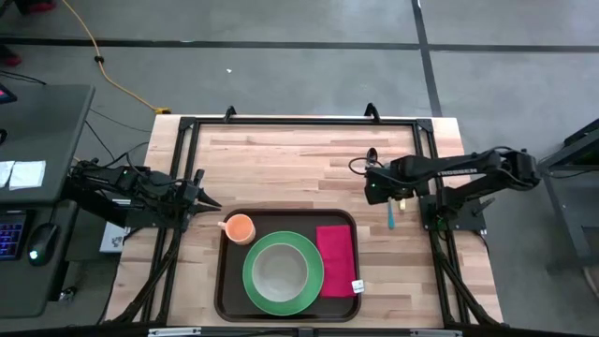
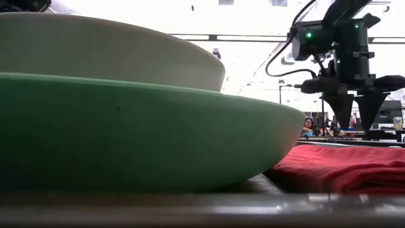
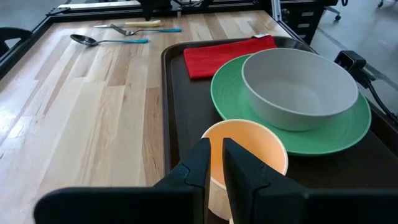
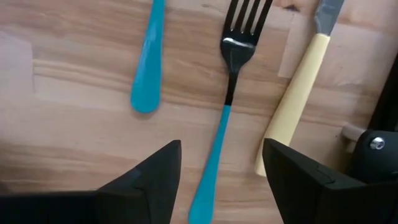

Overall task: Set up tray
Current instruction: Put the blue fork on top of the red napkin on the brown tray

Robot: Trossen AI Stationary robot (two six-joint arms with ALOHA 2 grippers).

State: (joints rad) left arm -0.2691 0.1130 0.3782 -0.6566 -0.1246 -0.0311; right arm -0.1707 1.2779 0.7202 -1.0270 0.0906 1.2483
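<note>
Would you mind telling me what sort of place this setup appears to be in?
Probably a robotics lab or workshop: a wooden table in a black frame stands on a concrete floor with a yellow cable trailing across it, and a keyboard sits beside it.

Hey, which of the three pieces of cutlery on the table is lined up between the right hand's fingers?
The fork, with the black head and blue handle. The spoon's all-blue handle and the yellow-handled knife lie to either side of the open right hand.
</note>
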